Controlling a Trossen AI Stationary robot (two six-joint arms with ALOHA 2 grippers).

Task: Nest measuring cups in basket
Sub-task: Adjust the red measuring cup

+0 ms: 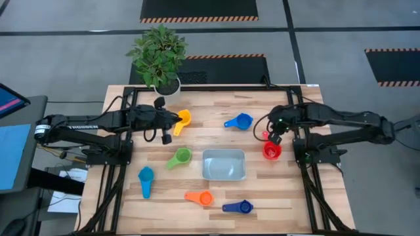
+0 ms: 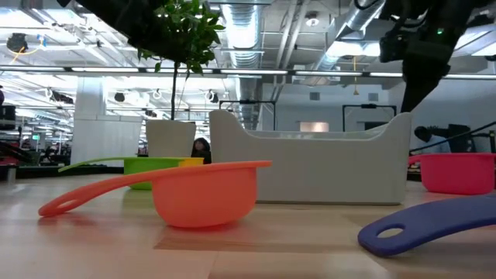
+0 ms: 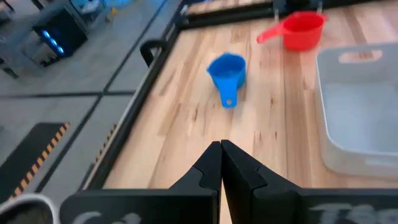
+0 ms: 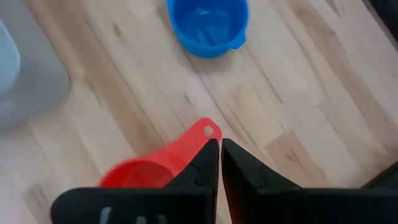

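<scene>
Seven measuring cups lie open side up on the table around the basket: yellow, blue, red, green, light blue, orange and dark blue. My left gripper is shut and empty beside the yellow cup, which its own wrist view does not show. My right gripper is shut and hangs above the red cup's handle. The low view shows the red cup resting on the table, with this gripper well above it.
A potted plant stands at the table's far edge, behind the left arm. Black frame rails run along the table's left and right sides. Bare wood lies between the blue cup and the basket.
</scene>
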